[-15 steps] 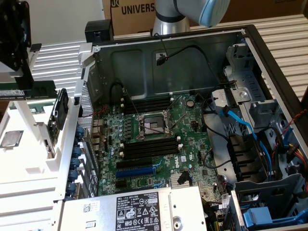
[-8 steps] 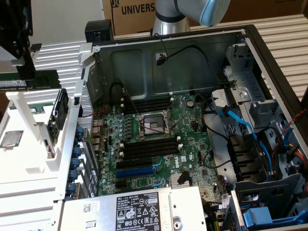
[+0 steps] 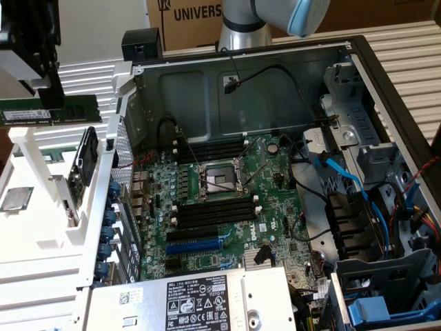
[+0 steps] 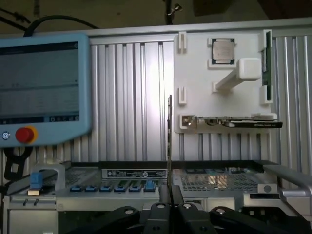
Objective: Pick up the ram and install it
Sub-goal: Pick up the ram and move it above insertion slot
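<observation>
The ram [image 3: 52,110] is a long green stick held level in the air at the exterior view's upper left, above the white fixture [image 3: 31,234] and outside the open computer case [image 3: 241,69]. My gripper [image 3: 54,102] comes down onto it from above and is shut on it. In the wrist view the ram [image 4: 169,141] shows edge-on as a thin dark strip rising from between my shut fingers [image 4: 164,194], with my gripper [image 4: 169,192] clamped on its middle. Black memory slots [image 3: 213,210] with white end clips lie on the motherboard [image 3: 275,207], beside the processor socket [image 3: 217,179].
A blue expansion slot [image 3: 196,245], cables [image 3: 344,179] and a power supply [image 3: 200,303] crowd the case. On the white fixture plate [image 4: 195,73] sit a processor [image 4: 223,48], a card [image 4: 234,122] and another green stick [image 4: 266,58]. A teach pendant [image 4: 39,83] hangs nearby.
</observation>
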